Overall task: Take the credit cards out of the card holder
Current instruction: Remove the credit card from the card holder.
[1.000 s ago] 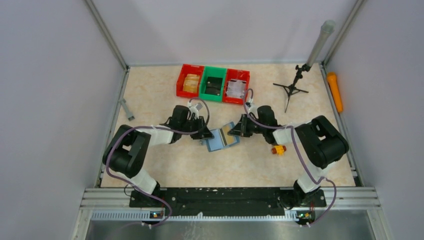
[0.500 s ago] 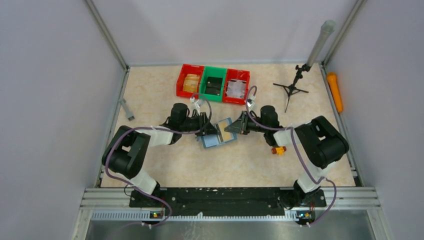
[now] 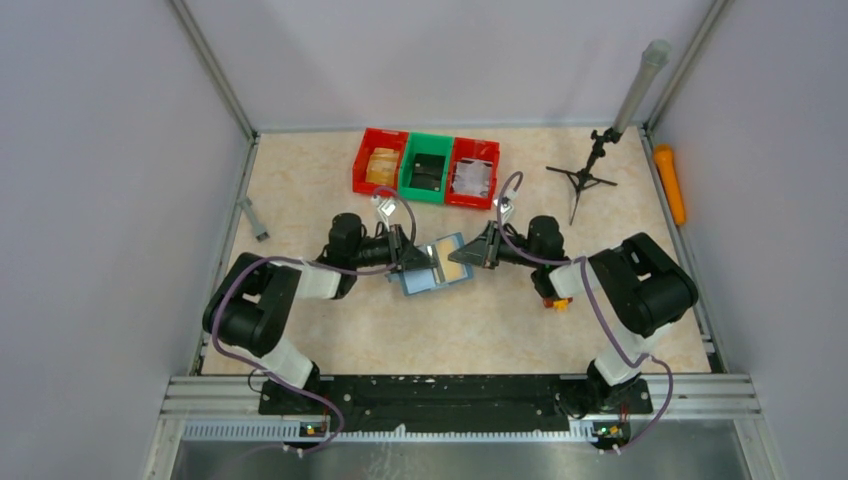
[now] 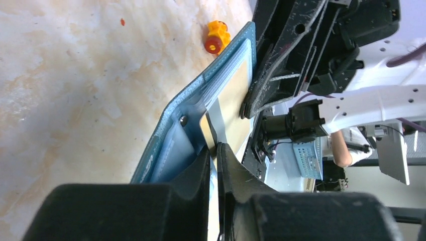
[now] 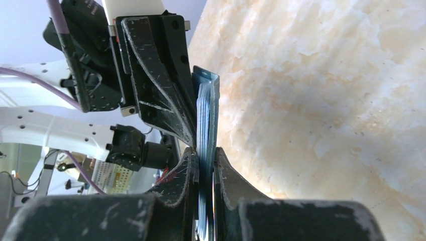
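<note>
Out over the middle of the counter [image 3: 300, 200], between the two pincers: the card holder [image 3: 428, 278], folded open and tilted, pale inside facing up toward the overhead camera. Not clear whether its lower edge touches the counter.

On its left, reaching in from that side, the left pincer [image 4: 215, 151]. Narrowed to a thin slit, jaws almost together. Pinched in that slit, the near end of a credit card [image 4: 212, 118], a thin grey strip seen edge-on, its far end tucked in a slot of the holder right ahead of the fingertips. Just beyond the tips, a pale blue slot panel with a small stud; further on, the tan window panel of the other half.

On the opposite side, the right pincer [image 5: 206, 159], closed tight on the holder's right edge. Layers of blue sandwiched between both jaws, rising straight out from the tips. Directly across the holder, close against it, the black fingers of the left pincer.

Behind the right pincer, close by its arm, a small yellow-orange toy [image 3: 556, 300] on the counter, apart from the holder. Well beyond both pincers, toward the back wall, a row of bins [image 3: 427, 197]: red, green, red.
</note>
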`<state>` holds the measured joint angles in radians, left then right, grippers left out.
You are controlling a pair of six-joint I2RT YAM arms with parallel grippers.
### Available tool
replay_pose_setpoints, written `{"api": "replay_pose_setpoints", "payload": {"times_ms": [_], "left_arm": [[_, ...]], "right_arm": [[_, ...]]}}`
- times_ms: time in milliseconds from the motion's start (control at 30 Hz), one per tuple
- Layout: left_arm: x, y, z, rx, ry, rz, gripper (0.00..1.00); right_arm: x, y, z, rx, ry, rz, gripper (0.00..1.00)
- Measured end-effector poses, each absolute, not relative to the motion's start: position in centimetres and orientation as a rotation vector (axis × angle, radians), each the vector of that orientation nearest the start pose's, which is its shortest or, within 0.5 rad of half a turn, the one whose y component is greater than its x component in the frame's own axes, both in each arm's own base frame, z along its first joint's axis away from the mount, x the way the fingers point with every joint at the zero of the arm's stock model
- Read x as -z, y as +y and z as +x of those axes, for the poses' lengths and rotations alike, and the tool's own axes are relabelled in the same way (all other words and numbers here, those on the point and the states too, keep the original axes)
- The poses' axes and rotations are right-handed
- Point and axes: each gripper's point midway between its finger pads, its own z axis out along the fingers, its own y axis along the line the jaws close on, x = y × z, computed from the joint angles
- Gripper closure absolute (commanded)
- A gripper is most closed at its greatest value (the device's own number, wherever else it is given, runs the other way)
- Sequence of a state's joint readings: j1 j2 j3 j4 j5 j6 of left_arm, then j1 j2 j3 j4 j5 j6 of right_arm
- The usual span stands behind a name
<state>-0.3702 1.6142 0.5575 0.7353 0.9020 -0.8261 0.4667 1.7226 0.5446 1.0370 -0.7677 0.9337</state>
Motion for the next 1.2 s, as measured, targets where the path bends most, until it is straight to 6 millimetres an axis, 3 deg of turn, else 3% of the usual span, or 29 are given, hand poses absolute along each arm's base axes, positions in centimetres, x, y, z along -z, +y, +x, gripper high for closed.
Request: {"api": "replay_pose_setpoints", "payload": {"times_ms": [100, 233, 300, 600, 733, 833, 867, 1033, 1200], "left_arm": [[-12.5, -27.1, 26.3, 1.654, 2.065, 0.240, 0.96], [-13.7, -27.0, 26.2, 1.680, 2.000, 0.254, 1.00], [-14.2, -26.9, 25.9, 1.685, 1.975, 0.266, 1.00], [-15.6, -26.2, 25.8, 1.663, 1.921, 0.285, 1.00], [-15.7, -25.9, 26.0, 1.647, 1.917, 0.282, 1.00], [-15.7, -25.8, 26.1, 1.643, 1.916, 0.283, 1.00], [-15.7, -25.8, 26.1, 1.641, 1.915, 0.284, 0.97], [-15.7, -25.8, 26.1, 1.642, 1.913, 0.287, 0.64], [-15.9, -25.8, 26.0, 1.646, 1.906, 0.294, 0.49]], "right_arm": [[-12.8, 30.2, 27.2, -1.653, 1.947, -0.216, 0.99], [-13.7, 30.2, 27.3, -1.674, 1.903, -0.232, 0.81], [-14.2, 30.3, 27.2, -1.688, 1.886, -0.242, 0.79], [-15.3, 29.8, 26.9, -1.720, 1.826, -0.257, 0.84], [-15.5, 29.2, 27.3, -1.718, 1.814, -0.238, 1.00], [-15.5, 29.0, 27.4, -1.718, 1.815, -0.229, 1.00], [-15.5, 29.0, 27.5, -1.718, 1.814, -0.228, 1.00], [-15.8, 29.0, 27.4, -1.725, 1.804, -0.233, 1.00], [-15.8, 29.0, 27.5, -1.740, 1.799, -0.221, 1.00]]}}
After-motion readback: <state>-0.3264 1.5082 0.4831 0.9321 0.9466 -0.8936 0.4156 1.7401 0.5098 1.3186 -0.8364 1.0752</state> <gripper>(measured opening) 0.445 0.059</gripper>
